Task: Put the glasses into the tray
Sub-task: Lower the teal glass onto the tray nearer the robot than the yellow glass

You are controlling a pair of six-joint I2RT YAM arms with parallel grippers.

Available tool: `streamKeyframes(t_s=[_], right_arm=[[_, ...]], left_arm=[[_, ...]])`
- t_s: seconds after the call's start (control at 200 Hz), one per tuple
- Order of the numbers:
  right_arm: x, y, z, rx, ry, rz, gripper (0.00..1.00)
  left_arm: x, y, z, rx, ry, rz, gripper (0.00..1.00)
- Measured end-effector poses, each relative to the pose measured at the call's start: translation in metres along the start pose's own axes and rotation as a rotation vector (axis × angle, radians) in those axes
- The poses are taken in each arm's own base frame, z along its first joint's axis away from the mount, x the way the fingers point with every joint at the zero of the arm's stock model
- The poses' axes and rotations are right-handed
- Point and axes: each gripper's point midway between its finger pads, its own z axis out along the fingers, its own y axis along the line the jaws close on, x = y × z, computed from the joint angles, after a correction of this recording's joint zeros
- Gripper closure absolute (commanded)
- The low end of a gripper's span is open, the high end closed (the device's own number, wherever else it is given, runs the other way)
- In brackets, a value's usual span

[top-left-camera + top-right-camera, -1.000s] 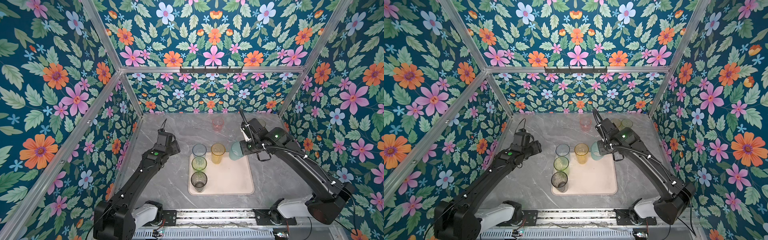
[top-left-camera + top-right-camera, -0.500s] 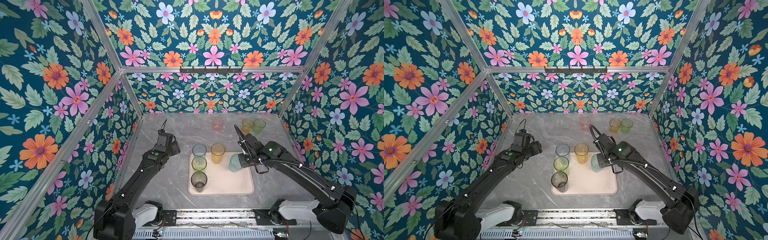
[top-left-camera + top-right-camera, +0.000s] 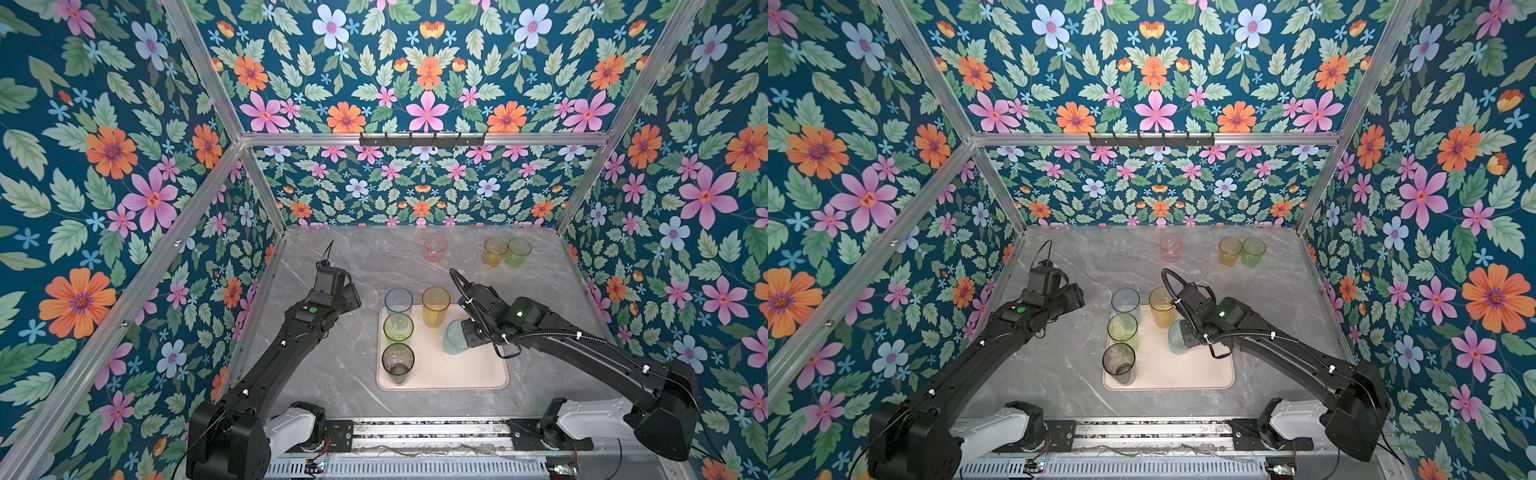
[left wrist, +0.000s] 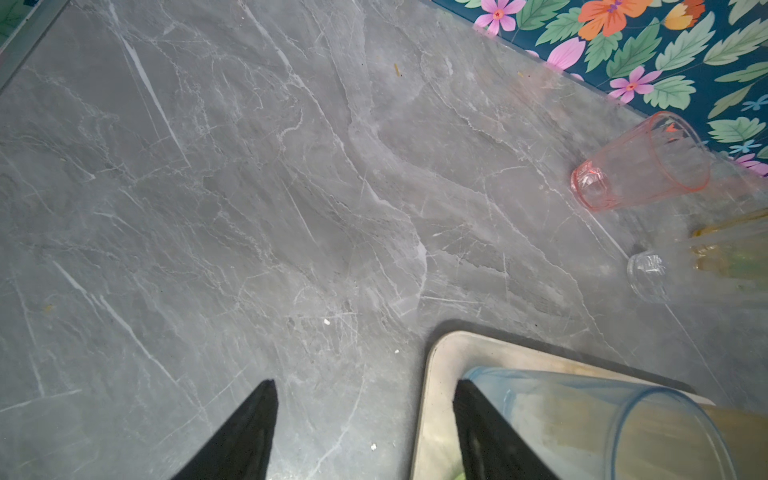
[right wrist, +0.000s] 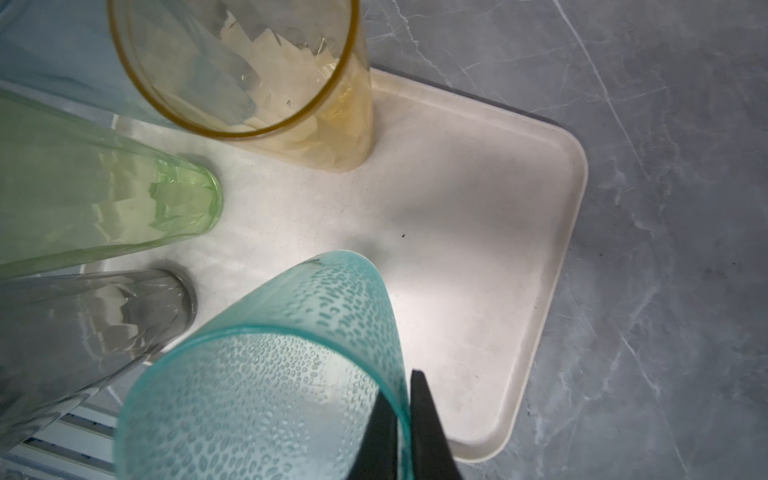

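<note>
The cream tray (image 3: 461, 374) holds a blue-grey glass (image 3: 398, 300), a yellow-green one (image 3: 398, 328), a smoky one (image 3: 397, 360) and a tall amber one (image 3: 435, 306), all upright. My right gripper (image 5: 403, 419) is shut on the rim of the teal glass (image 5: 291, 374), one finger inside and one outside. That teal glass (image 3: 454, 337) leans over the tray's middle, and I cannot tell if its base touches. My left gripper (image 4: 363, 415) is open and empty, just off the tray's far left corner (image 4: 440, 353).
A pink glass (image 3: 435, 248), a short amber glass (image 3: 494, 252) and a short green glass (image 3: 518, 252) stand near the back wall. A clear glass (image 4: 648, 274) stands between them and the tray. Floral walls close in three sides.
My right arm has swung forward and down, carrying the teal glass from the tray's far right edge to over its middle. The short amber and green glasses are now uncovered. The left arm stayed still.
</note>
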Motion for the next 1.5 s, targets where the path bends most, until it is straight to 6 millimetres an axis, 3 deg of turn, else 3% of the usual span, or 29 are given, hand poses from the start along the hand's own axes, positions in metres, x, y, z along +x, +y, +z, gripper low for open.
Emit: streamKeyframes(t_s=[0.65, 1.5], right_arm=[[-0.003, 0.028, 0.030, 0.008, 0.047, -0.012, 1.00], [-0.009, 0.036, 0.046, 0.037, 0.075, 0.019, 1.00]], left_arm=[[0.007, 0.003, 0.001, 0.001, 0.012, -0.003, 0.30], [0.007, 0.002, 0.003, 0.008, 0.009, -0.019, 0.31]])
